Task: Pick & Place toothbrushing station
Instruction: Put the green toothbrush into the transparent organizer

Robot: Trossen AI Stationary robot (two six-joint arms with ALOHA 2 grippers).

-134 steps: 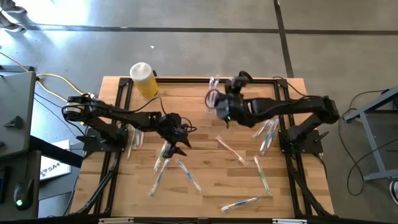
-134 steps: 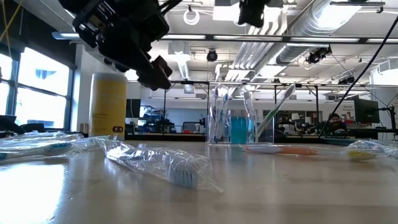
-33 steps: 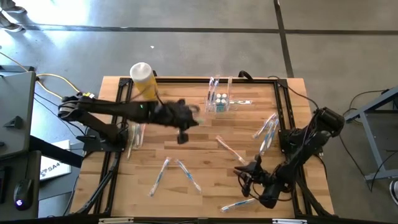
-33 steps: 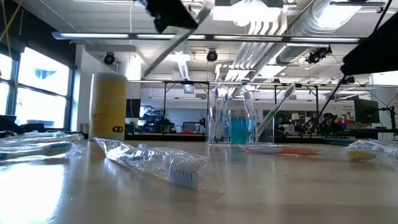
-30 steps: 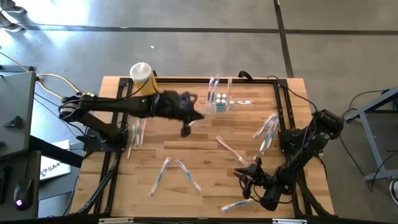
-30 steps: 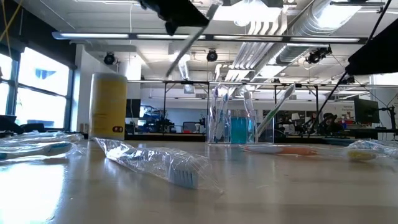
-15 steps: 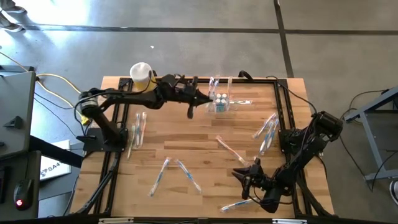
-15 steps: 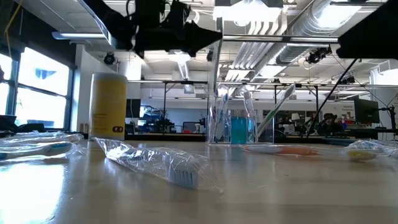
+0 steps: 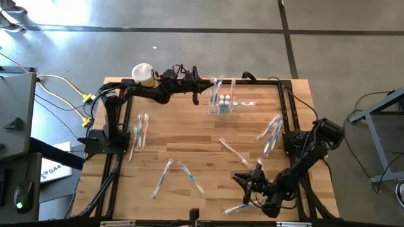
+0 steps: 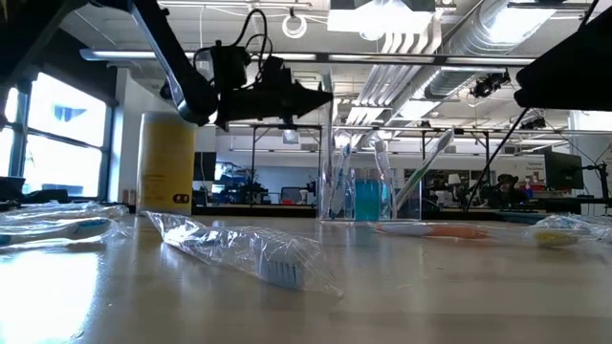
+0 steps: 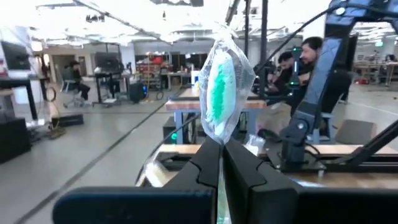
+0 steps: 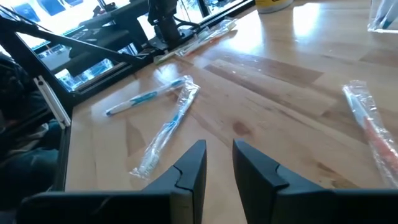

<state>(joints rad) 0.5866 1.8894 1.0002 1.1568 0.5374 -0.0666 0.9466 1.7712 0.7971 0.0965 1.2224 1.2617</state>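
Note:
My left gripper hovers above the table's far edge, just left of the clear cup, and is shut on a wrapped toothbrush with teal bristles. The cup stands upright on the table with toothbrushes and teal tubes in it. My right gripper is low over the near right part of the table, its fingers a little apart with nothing between them. Several wrapped toothbrushes lie flat on the wood. My left gripper pinches the wrapped toothbrush between its two fingers just below the brush head. The fingers come level from the table's left and lie across the brush. The brush stands upright and clear of the table, head above the fingers, handle hanging below.
A yellow container with a white top stands at the far left, partly under my left arm. Loose wrapped brushes lie at left, centre, right and near the front edge. Black frame rails run along both sides.
My left gripper has gone toward the table's far edge and up beside the cup, now shut on the toothbrush. The brush has swung from a slant to upright.

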